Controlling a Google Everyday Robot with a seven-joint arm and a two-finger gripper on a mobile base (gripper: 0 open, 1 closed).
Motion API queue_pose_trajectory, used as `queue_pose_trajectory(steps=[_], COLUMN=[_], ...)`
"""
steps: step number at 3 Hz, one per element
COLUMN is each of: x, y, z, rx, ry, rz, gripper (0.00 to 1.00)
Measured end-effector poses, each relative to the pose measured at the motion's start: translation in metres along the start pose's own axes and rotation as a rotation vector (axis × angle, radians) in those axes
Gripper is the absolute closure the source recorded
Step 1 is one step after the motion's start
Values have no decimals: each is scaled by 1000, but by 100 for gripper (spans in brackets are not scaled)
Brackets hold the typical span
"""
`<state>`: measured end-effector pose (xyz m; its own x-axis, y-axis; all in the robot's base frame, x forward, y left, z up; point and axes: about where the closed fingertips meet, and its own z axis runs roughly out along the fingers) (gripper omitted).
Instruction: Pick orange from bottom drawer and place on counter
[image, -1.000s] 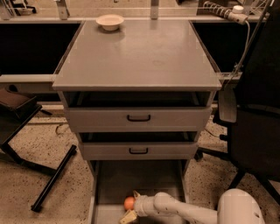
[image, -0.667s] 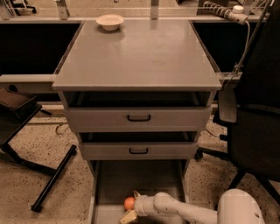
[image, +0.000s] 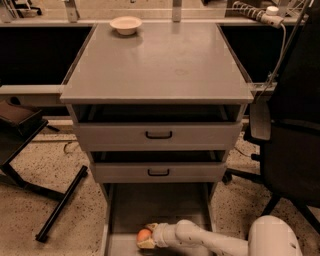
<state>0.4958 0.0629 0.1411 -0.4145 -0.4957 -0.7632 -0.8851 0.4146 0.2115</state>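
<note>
The orange (image: 144, 234) lies on the floor of the open bottom drawer (image: 125, 210), near its front left. My gripper (image: 147, 236) reaches in from the lower right, on the white arm (image: 200, 236), and sits right at the orange, which shows at its tip. The grey counter (image: 160, 65) is the wide flat top of the cabinet, far above the gripper.
A white bowl (image: 125, 24) stands at the counter's back left. Two grey drawers with black handles (image: 159, 134) (image: 158, 172) hang slightly open above the bottom drawer. A black office chair (image: 290, 140) stands to the right and a black stand (image: 60, 210) lies on the floor at left.
</note>
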Motion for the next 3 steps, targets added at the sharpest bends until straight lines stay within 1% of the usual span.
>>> queue_pose_trajectory(steps=[1, 2, 3], x=[0, -29, -100], y=[0, 0, 4], z=[0, -40, -120], rx=[0, -26, -73], ry=[0, -34, -133], rz=[0, 20, 21], gripper=[64, 88, 100])
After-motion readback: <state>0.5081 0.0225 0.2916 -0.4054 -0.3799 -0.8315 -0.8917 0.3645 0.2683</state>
